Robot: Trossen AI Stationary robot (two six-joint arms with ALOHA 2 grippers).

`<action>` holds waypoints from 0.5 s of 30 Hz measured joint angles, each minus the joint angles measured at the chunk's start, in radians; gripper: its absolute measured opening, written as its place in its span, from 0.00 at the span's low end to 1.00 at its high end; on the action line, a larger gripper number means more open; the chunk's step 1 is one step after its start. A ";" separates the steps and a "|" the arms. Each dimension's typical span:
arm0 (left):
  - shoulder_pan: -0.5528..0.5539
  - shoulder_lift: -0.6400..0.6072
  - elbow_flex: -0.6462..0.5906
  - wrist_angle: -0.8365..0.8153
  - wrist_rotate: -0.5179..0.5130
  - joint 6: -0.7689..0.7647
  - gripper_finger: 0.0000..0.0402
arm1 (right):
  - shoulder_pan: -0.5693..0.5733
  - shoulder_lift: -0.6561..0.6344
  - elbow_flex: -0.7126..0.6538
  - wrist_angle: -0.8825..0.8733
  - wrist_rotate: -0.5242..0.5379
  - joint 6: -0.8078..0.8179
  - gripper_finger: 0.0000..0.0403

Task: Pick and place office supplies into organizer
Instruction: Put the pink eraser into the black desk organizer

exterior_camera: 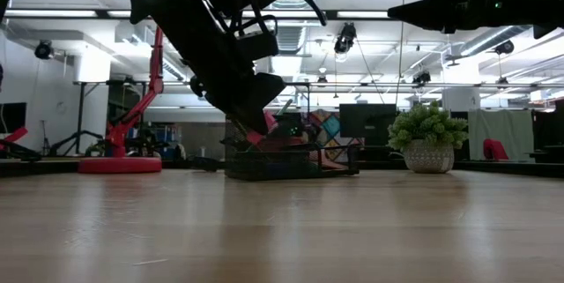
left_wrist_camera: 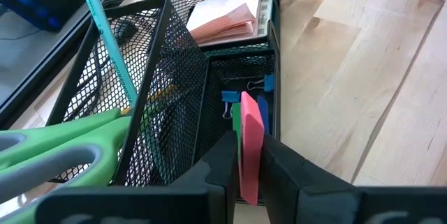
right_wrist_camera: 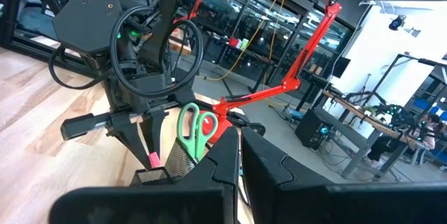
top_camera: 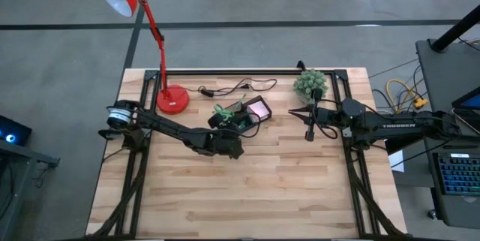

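Wood table (top_camera: 255, 188), mesh organizer (left_wrist_camera: 209, 77), pinched eraser (left_wrist_camera: 250, 144)

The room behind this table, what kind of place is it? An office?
More likely a robotics lab or workshop than an office: exposed ceiling lights and ducting overhead, a monitor and stands behind, cables beside the wooden table, two robot arms mounted on it.

Robotics lab: wooden table (top_camera: 247, 188) on black metal frame, open ceiling with strip lights (exterior_camera: 493, 14), monitors (exterior_camera: 361, 120), camera stands, yellow cables (top_camera: 401, 91), keyboard (top_camera: 457, 173) alongside
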 joint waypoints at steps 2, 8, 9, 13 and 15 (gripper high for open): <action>0.000 0.000 0.000 0.000 0.000 0.000 0.09 | 0.000 0.000 0.000 0.000 0.000 0.000 0.02; 0.000 0.000 0.000 0.000 0.003 -0.002 0.10 | 0.000 0.000 0.000 0.000 0.000 0.000 0.02; 0.000 0.000 0.000 0.000 0.005 -0.004 0.10 | 0.000 0.000 0.000 0.000 0.000 0.000 0.02; 0.000 -0.002 0.000 0.000 0.023 -0.044 0.10 | 0.000 0.000 0.000 0.000 0.000 0.000 0.02; 0.000 -0.002 0.001 0.000 0.026 -0.051 0.10 | 0.000 0.000 0.000 0.000 0.000 0.000 0.02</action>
